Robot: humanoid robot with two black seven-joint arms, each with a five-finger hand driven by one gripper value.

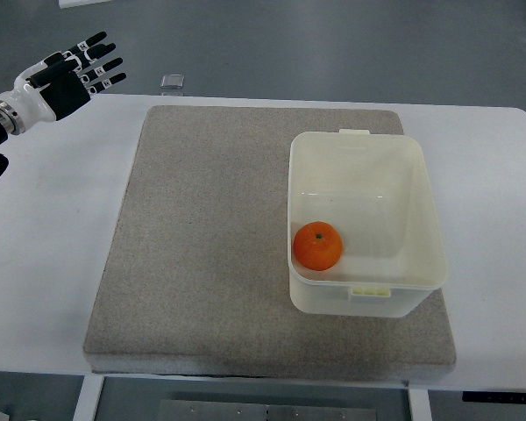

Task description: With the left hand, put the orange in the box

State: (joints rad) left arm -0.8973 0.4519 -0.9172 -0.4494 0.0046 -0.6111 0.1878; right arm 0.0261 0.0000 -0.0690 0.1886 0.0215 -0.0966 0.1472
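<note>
So the orange (318, 246) is sitting inside the white box (421, 210), tucked into its near-left corner right against the walls. The box sits on the right side of a grey mat (202, 246) that covers most of the white surface (53, 246). The left robot hand (74, 74) is way off at the far-left corner, well apart from the box, fingers (105, 63) spread out and holding nothing. There's a small clear thing (172, 82) past the far edge, too small to tell what it is
</note>
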